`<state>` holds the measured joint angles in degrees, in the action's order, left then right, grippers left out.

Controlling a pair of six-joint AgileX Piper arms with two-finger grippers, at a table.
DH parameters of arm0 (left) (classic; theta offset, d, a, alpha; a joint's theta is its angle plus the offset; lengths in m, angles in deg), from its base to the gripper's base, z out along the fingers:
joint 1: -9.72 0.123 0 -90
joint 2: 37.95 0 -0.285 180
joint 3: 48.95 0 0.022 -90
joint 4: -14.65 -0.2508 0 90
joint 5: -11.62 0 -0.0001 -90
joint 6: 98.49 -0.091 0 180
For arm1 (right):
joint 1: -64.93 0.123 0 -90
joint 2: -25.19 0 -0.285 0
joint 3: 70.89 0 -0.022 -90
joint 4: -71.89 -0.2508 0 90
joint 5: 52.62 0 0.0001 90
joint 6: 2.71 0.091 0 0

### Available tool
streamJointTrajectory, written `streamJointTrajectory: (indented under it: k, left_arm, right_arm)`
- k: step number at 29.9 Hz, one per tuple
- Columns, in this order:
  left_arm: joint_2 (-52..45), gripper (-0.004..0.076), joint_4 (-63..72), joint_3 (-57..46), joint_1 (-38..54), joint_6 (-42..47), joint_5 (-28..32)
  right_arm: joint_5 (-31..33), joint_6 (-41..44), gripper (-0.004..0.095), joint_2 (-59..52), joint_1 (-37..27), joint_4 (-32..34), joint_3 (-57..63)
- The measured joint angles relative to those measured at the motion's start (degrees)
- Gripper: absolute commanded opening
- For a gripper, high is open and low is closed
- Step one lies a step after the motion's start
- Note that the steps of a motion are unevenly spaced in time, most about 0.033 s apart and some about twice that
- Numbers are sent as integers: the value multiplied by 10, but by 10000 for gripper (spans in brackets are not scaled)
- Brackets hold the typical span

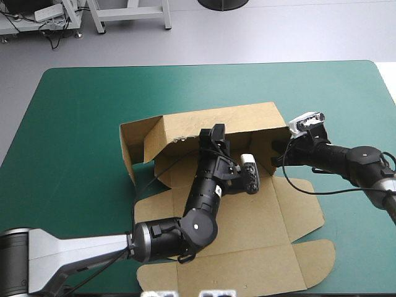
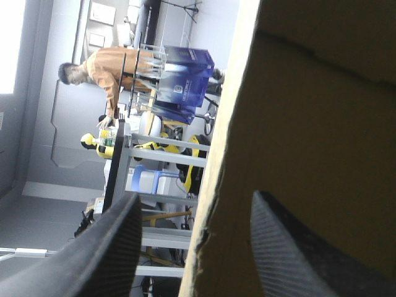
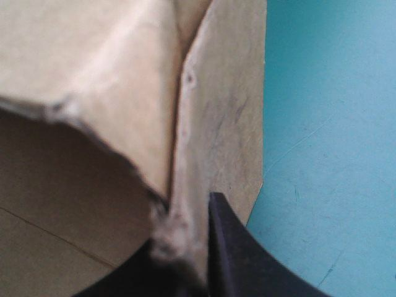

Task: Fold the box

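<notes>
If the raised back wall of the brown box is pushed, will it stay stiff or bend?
The box is thin creased board, so its back wall would probably hinge at the fold. It looks light, so a push may slide it over the teal-green cover. The right gripper's pinch may steady it.

**High view:** set above and behind the robot, faced forward and down. The whole teal-green surface (image 1: 74, 124) and the brown box (image 1: 247, 117) are taken in from afar.

**Left wrist view:** carried over the left hand (image 2: 197, 198), turned a quarter and held level. It is set very near the box's raised wall (image 2: 322, 124), with the room seen past its edge.

**Right wrist view:** carried over the right hand (image 3: 185, 238), faced downward and pressed close on a box corner, with the surface alongside.

**Shared:** the box is seen in all three views.
</notes>
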<state>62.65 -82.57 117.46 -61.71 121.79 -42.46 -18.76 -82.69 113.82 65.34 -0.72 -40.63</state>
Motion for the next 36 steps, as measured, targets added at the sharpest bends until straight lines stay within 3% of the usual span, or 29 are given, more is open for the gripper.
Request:
streamJointTrajectory:
  k: [5,8,14,21,26,30,36]
  left_arm:
    - [0,151,4,19,-40,18,-53]
    - [-17,-11,8,40,-40,56,-66]
    - [-96,12,43,105,25,131,-35]
    - [-186,12,255,172,231,114,65]
    - [-225,13,455,177,408,16,116]
    - [-229,13,686,177,563,-134,124]
    - [-207,13,1068,166,746,-409,46]
  right_arm:
    - [2,8,0,0,0,0,0]
    - [4,15,0,0,0,0,0]
    - [7,67,0,-10,0,18,-1]
    - [59,254,0,-25,0,165,-46]
    - [133,390,0,-24,0,273,-119]
    - [203,475,0,-12,0,339,-197]
    - [313,542,0,66,0,388,-308]
